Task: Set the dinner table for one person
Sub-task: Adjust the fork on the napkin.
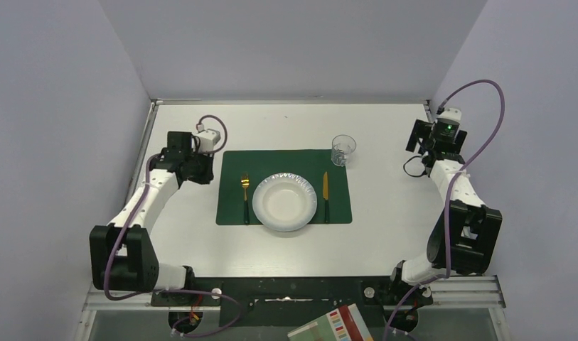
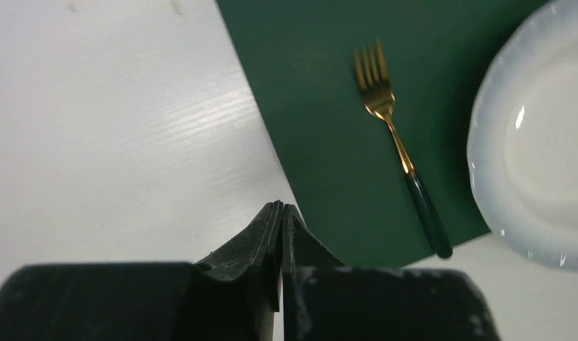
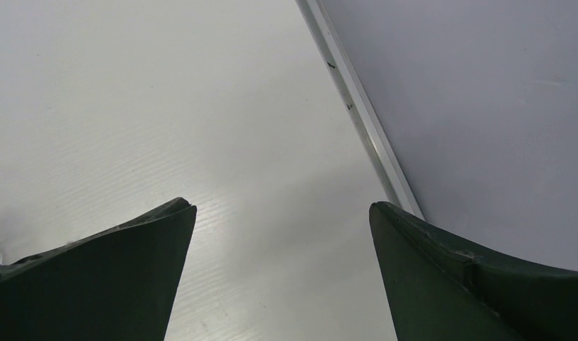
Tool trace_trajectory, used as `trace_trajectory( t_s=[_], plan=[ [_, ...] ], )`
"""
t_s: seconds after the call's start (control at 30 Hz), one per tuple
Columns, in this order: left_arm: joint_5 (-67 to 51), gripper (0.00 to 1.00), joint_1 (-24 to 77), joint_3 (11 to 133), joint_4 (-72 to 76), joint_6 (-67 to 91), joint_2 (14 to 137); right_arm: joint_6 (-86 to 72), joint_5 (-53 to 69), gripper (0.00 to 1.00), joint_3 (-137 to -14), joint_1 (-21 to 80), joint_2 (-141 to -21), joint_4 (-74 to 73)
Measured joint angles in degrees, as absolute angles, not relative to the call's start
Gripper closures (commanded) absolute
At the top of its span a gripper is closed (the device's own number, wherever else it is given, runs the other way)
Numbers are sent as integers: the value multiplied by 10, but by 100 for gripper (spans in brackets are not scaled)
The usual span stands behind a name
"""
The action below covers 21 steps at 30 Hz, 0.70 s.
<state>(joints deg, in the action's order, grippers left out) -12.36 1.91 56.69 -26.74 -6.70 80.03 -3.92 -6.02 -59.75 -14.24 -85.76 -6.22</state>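
The dinner table (image 1: 385, 135) is a white top with a dark green placemat (image 1: 284, 165) at its middle. On the mat lie a white plate (image 1: 284, 202), a gold fork (image 1: 245, 192) to its left and a gold knife (image 1: 325, 190) to its right. A clear glass (image 1: 343, 150) stands just past the mat's far right corner. My left gripper (image 1: 206, 170) is shut on nothing; in the left wrist view it (image 2: 282, 207) hangs over the mat's left edge, short of the fork (image 2: 396, 142). My right gripper (image 3: 282, 206) is open over bare table (image 3: 200, 106), holding nothing.
Grey walls close in the table on three sides, with a thin metal rim (image 3: 357, 106) near my right gripper. A colourful booklet (image 1: 335, 327) lies below the black base rail (image 1: 293, 295) at the near edge.
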Motion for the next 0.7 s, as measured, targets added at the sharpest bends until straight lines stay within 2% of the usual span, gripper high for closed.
trace_trajectory(
  t_s=[0.2, 0.37, 0.53, 0.7],
  plan=[
    [-124, 100, 75, 523, -361, -208, 734, -25, 3, 0, -582, -151, -856, -56],
    [-150, 100, 112, 515, -438, -290, 727, -14, 72, 0, -559, -173, -848, -57],
    [-197, 100, 166, 515, -450, -318, 734, -7, 107, 2, -559, -182, -848, -57],
    [-264, 100, 173, 531, -449, -319, 761, -4, 131, 2, -559, -184, -848, -56]
  ],
)
